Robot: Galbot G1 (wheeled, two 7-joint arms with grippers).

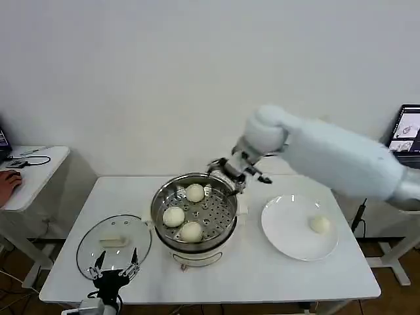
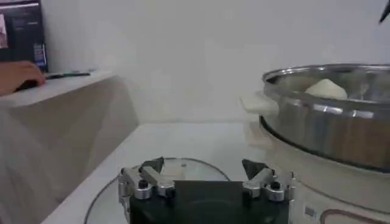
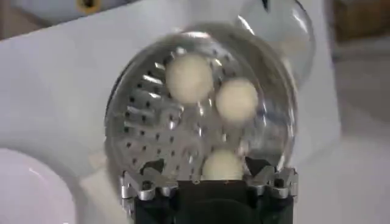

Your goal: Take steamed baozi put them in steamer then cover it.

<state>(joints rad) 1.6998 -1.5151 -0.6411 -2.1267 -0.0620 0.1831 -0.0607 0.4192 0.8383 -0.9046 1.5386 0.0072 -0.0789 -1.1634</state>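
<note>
Your right tool (image 1: 237, 172) hangs open, empty, above the steamer's (image 1: 194, 211) far rim. Three baozi (image 1: 173, 216) in steamer, one (image 1: 319, 224) on plate (image 1: 289, 236) right of it. Left tool (image 1: 115, 268) open over cover (image 1: 113, 243), left of steamer.

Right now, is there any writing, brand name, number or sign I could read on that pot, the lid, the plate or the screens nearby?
None can be read.
The steamer has a faint mark low on its base: too blurred to read.
The cover and the plate: no text.
The screen at the right edge shows small pictures: too small to read.
</note>
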